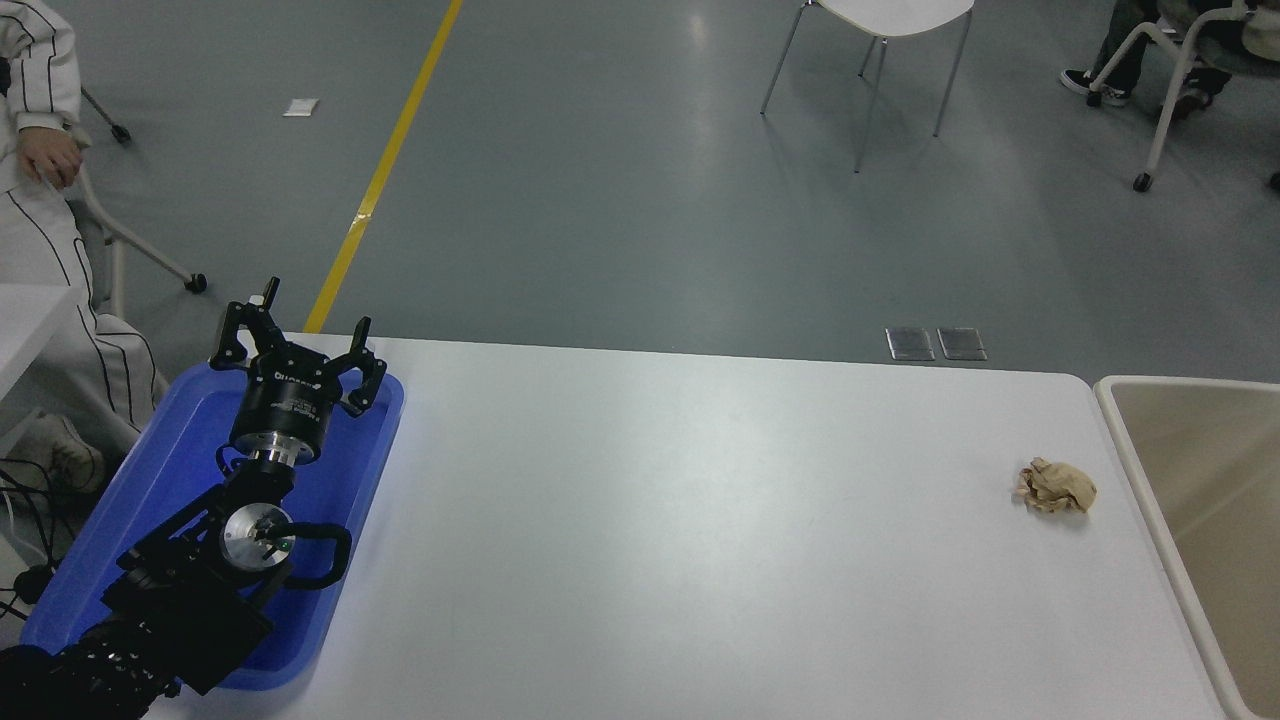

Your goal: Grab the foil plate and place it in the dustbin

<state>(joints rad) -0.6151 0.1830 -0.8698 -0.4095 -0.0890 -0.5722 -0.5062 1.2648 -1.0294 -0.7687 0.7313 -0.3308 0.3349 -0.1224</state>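
Observation:
The dustbin [1160, 490] stands against the table's right end, its off-white rim and beige inside partly cut off by the picture's right edge. The foil plate is out of view, and so is the right arm with its gripper. My left gripper [300, 335] is parked at the lower left over the blue tray, open, with nothing between its fingers.
A blue plastic tray [160, 470] lies at the table's left end under the left arm. A small crumpled tan paper ball [1056, 486] sits on the table near the dustbin. A person in white sits at the far left [40, 150]. Chairs stand on the floor beyond.

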